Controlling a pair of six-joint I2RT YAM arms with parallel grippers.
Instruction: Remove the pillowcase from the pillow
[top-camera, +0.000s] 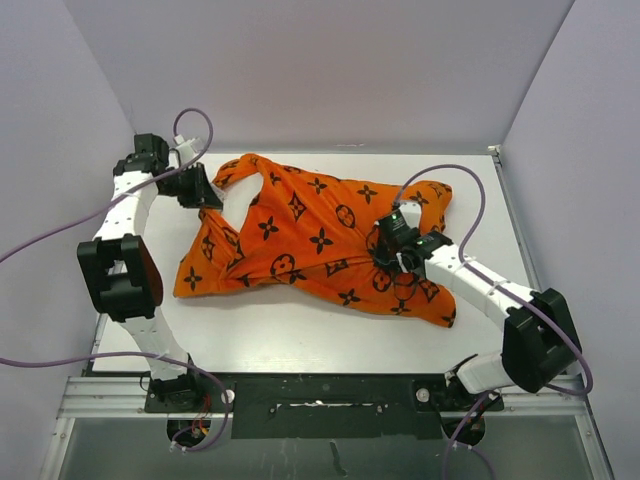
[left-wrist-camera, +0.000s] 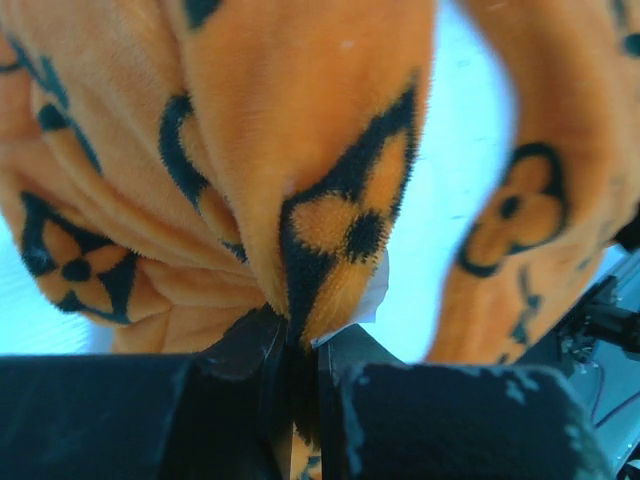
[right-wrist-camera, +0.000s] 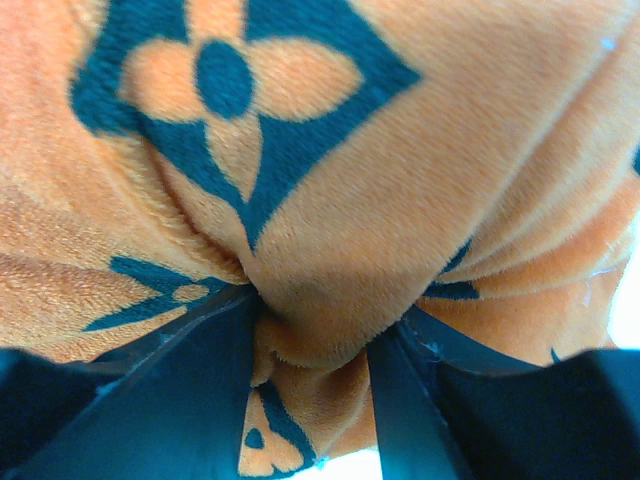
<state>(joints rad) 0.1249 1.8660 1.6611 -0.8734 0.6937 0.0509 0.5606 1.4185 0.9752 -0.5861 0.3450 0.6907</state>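
The orange pillowcase (top-camera: 300, 230) with dark flowers and circles lies bunched across the middle of the white table (top-camera: 300, 335). The pillow is hidden inside it; I see no plain off-white cushion in the top view. My left gripper (top-camera: 205, 197) is shut on a fold at the cover's far left end. In the left wrist view the gripper (left-wrist-camera: 300, 345) pinches orange fabric (left-wrist-camera: 300, 120), with a small white scrap (left-wrist-camera: 375, 292) beside the fold. My right gripper (top-camera: 385, 246) is shut on a bunch near the cover's right middle. It also shows in the right wrist view (right-wrist-camera: 310, 340), holding orange fabric (right-wrist-camera: 400, 180).
Grey walls stand close at the left, right and back of the table. A black rail (top-camera: 320, 395) runs along the near edge between the arm bases. Purple cables (top-camera: 440, 172) loop over both arms.
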